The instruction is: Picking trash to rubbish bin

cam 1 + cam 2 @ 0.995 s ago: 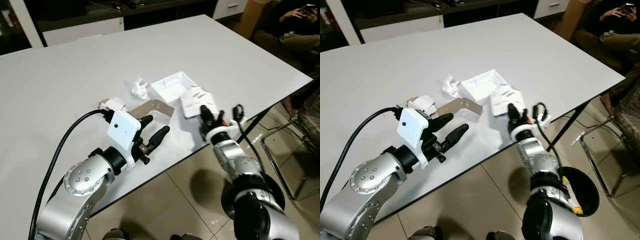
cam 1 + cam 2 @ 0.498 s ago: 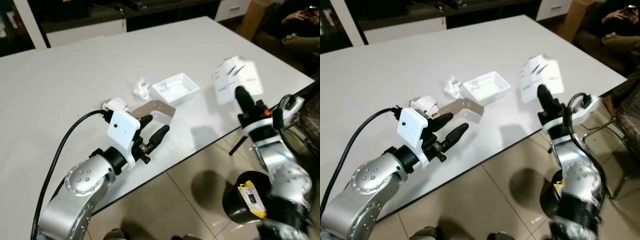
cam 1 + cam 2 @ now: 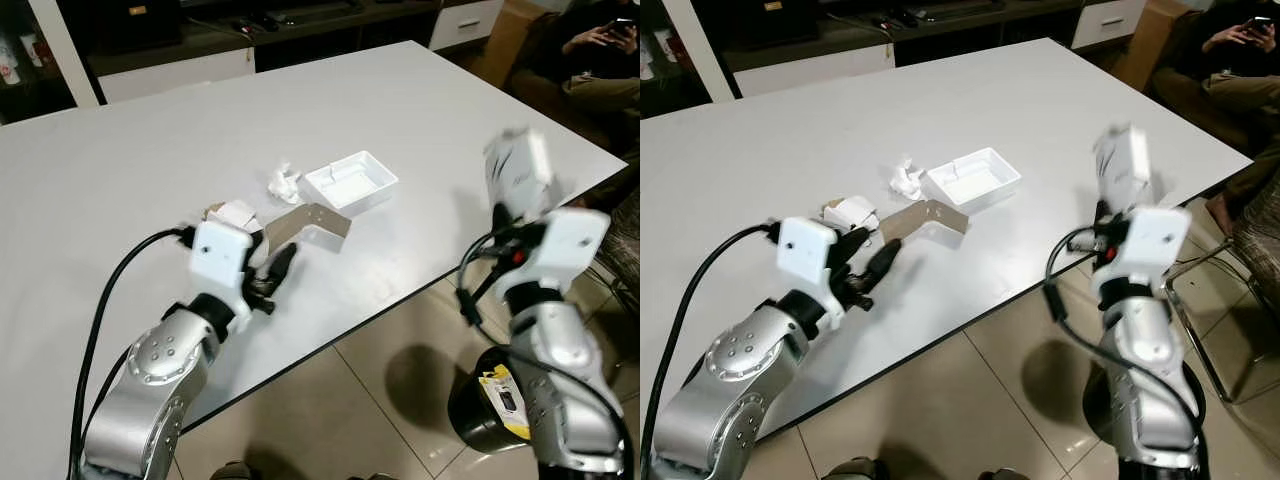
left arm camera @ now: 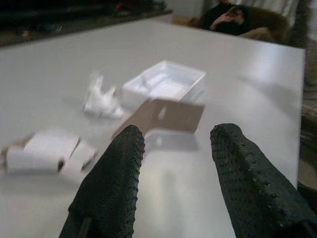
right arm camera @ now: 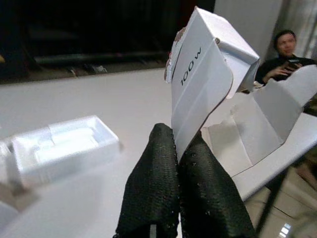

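Your right claw (image 5: 178,163) is pinched tight on the lower flap of the white carton (image 5: 208,84), holding it upright above the counter's (image 3: 120,160) near right edge. The black rubbish bin (image 3: 490,405) sits on the floor below and slightly toward you from that claw, so the coming move looks like a swing off the edge and down; the carton's long axis stands vertical and should drop in end first. Your left claw (image 4: 173,163) hovers low over the counter with its 2 fingers spread wide, pointing at the brown card strip (image 4: 166,115). Just beyond it lies the white foam tray (image 4: 166,84), with the crumpled tissue (image 4: 101,99) and a torn white box (image 4: 44,151) nearby, all nearer your left arm.
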